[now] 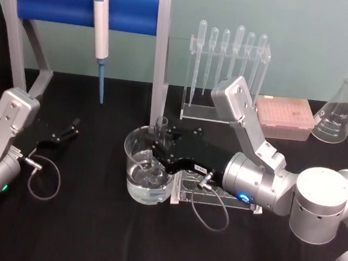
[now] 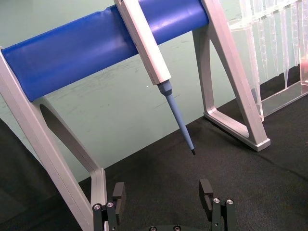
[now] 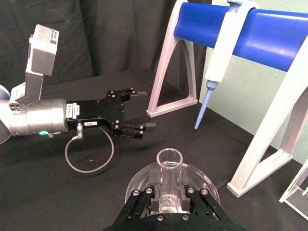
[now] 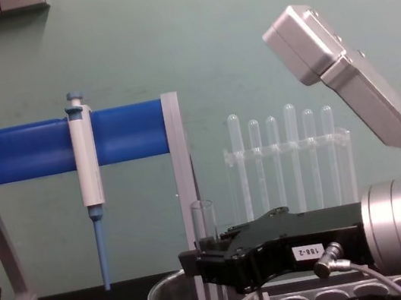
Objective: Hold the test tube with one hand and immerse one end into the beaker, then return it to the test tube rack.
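Right gripper [image 1: 158,149] is seen with flat black fingers clamped on the clear cylindrical test tube [image 1: 161,127], which is held upright with its lower end inside the wide glass beaker [image 1: 132,163], just beside the clear plastic rack [image 1: 217,197]. Left gripper [image 1: 72,127] is parked well apart on the black cloth [image 1: 90,233], its fingers spread.

Rack [image 1: 186,187] beside beaker [image 1: 134,148], perhaps touching; front table [image 1: 89,239] open

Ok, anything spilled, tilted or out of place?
Nothing stands out. The right gripper holds the test tube upright inside the beaker, no spill shows around it, and the left gripper sits open at the left.
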Available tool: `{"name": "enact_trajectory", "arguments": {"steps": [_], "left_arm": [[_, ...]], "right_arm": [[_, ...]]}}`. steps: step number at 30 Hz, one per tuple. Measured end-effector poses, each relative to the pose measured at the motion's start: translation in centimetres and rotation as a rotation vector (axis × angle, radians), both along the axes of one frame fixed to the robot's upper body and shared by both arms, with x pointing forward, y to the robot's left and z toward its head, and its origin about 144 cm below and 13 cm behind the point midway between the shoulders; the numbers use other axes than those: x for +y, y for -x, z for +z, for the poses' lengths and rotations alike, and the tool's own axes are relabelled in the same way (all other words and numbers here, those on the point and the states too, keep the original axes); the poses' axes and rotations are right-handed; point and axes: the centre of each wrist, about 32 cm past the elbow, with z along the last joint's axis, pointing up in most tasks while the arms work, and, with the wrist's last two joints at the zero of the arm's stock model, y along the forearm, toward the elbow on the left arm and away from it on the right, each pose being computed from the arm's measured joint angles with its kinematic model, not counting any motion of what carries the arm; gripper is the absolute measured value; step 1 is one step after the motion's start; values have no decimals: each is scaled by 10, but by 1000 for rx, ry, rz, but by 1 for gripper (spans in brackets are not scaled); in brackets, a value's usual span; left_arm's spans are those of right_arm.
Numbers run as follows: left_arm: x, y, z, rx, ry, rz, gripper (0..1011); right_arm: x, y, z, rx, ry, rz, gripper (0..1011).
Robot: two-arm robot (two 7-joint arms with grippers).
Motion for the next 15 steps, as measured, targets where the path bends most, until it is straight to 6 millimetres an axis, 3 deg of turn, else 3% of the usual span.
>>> {"name": "enact_trajectory", "arguments": {"steps": [15], "left_arm": [[0,0,0,0,0,0,1000]], "right_arm": [[0,0,0,0,0,0,225]]}}
